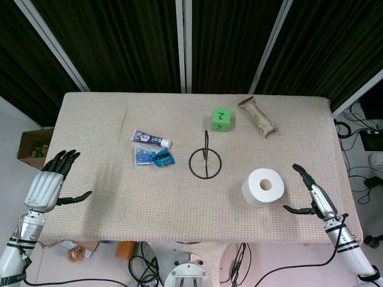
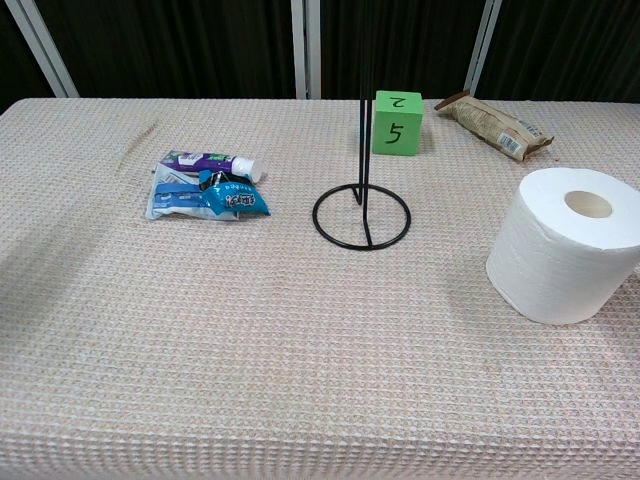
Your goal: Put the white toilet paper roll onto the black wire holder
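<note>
The white toilet paper roll (image 1: pixel 263 187) (image 2: pixel 567 244) stands on end on the table's right side, hole facing up. Left of it is the black wire holder (image 1: pixel 206 162) (image 2: pixel 361 216), a round base with an upright rod. My right hand (image 1: pixel 313 193) hovers just right of the roll, fingers spread, thumb pointing toward the roll, holding nothing. My left hand (image 1: pixel 52 178) hovers open at the table's left edge, far from both. Neither hand appears in the chest view.
A green cube (image 1: pixel 221 119) (image 2: pixel 397 123) marked 2 and 5 sits behind the holder. A snack wrapper (image 1: pixel 258 116) (image 2: pixel 494 123) lies at the back right. A toothpaste tube (image 1: pixel 150 139) (image 2: pixel 208 162) and blue packet (image 1: pixel 153 157) (image 2: pixel 205 196) lie left of the holder.
</note>
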`<state>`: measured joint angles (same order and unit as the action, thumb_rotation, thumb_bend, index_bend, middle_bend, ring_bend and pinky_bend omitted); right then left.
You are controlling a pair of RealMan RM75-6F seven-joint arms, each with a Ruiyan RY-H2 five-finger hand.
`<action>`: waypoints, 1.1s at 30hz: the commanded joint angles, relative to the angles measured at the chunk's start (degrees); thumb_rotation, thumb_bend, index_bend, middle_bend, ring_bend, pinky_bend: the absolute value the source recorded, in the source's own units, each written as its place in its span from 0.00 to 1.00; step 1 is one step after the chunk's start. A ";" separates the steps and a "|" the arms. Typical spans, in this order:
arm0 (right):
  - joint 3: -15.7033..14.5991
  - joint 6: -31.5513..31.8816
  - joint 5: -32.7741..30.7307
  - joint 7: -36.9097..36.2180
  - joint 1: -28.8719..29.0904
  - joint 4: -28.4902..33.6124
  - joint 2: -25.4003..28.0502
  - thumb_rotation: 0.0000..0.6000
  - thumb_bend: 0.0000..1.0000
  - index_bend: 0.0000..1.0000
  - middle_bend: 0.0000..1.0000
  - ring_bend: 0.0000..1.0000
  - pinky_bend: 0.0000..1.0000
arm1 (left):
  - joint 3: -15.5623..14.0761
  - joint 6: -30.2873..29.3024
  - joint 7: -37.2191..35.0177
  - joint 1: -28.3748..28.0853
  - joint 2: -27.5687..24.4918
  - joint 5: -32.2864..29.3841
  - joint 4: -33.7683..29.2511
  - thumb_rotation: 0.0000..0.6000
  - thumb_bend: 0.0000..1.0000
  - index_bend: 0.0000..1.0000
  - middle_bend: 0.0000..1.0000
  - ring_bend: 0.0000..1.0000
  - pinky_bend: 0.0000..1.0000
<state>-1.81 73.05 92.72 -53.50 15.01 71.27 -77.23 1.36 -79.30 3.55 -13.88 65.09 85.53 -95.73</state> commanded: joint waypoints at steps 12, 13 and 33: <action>0.17 -5.37 -0.29 -0.67 4.60 0.39 -3.71 1.00 0.00 0.00 0.00 0.00 0.00 | 0.39 0.34 -0.37 0.35 -0.02 -0.20 0.98 0.40 0.12 0.07 0.06 0.04 0.21; -0.21 -5.93 0.16 -1.00 5.06 0.49 -3.55 1.00 0.00 0.00 0.00 0.00 0.00 | 0.39 0.49 -0.24 0.28 0.04 -0.14 0.98 0.40 0.12 0.07 0.06 0.04 0.21; -1.61 -8.25 0.12 3.54 7.75 2.17 -3.24 1.00 0.05 0.00 0.10 0.02 0.07 | 0.52 0.56 -0.76 0.69 -0.80 0.13 -0.03 0.40 0.12 0.07 0.06 0.04 0.21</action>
<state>-3.69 64.52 93.23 -50.40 22.88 73.25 -80.42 1.88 -78.73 2.79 -13.20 64.30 85.66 -95.75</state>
